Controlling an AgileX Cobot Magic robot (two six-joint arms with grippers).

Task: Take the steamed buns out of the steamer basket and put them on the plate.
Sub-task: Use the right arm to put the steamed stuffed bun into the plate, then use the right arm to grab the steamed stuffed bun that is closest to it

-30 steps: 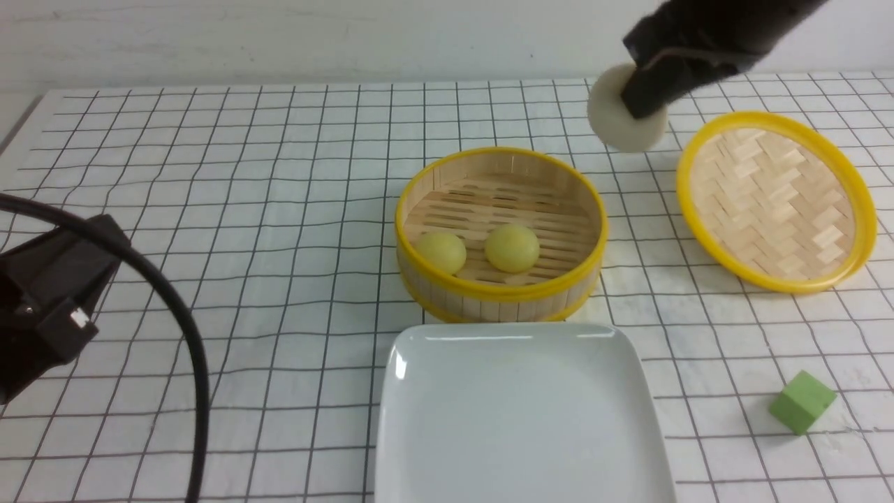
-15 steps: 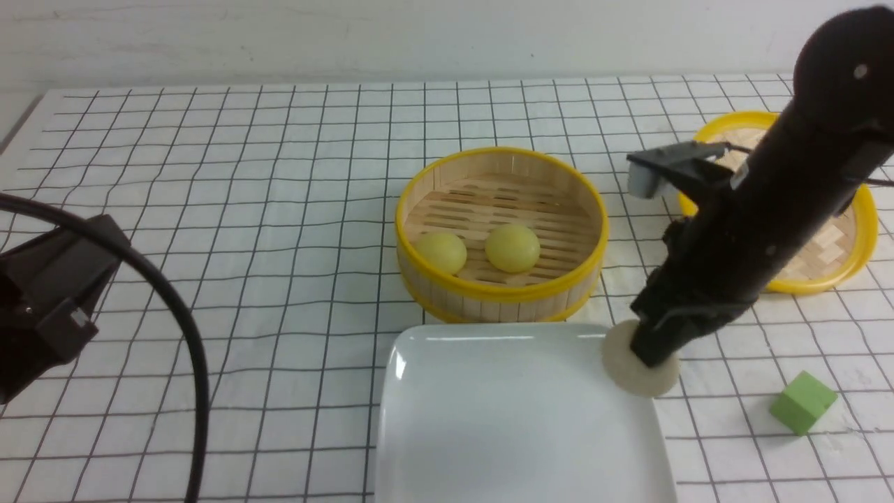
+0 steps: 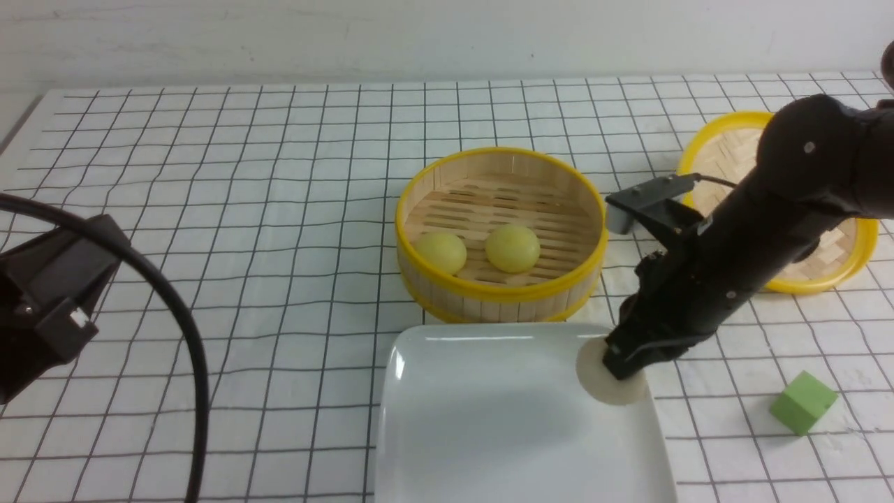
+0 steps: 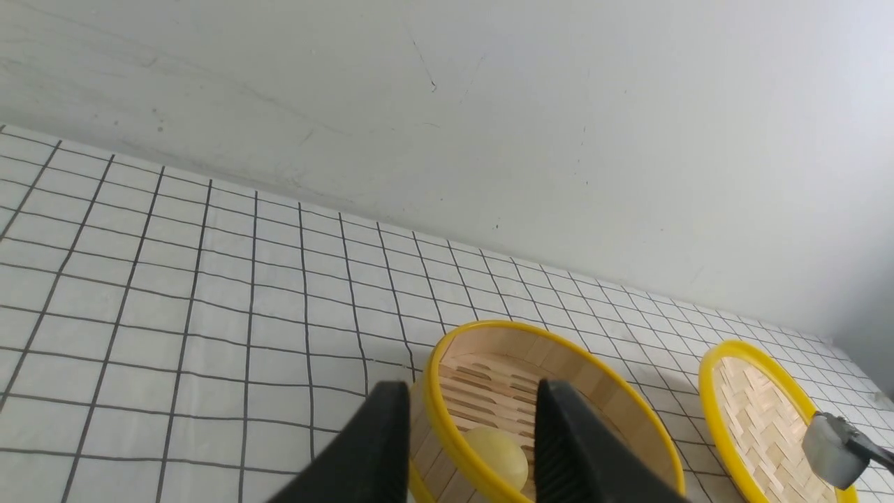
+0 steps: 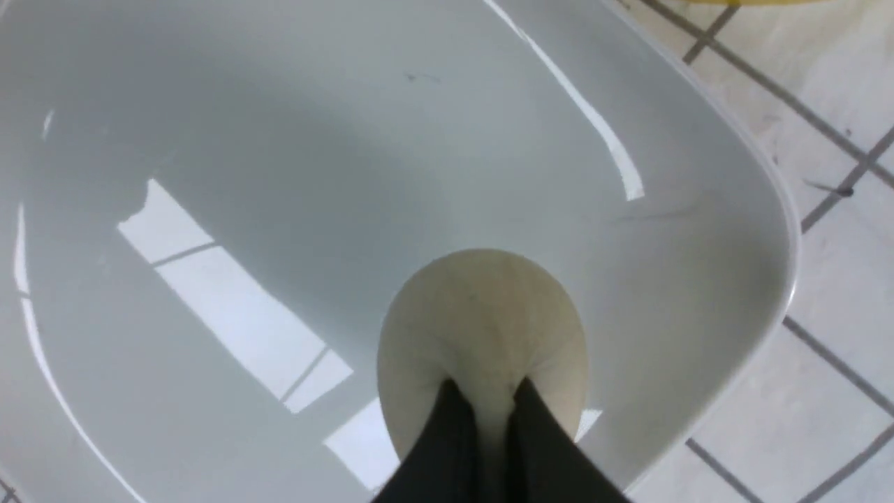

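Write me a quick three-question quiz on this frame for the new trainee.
1. True or false: the right gripper is pinching the beige bun at the far right corner of the plate.
2. How many yellow buns are in the basket?
3. What lies on the table to the right of the plate? A. a green cube B. a spoon C. a cup

Key: 1 true; 2 two; 3 A.
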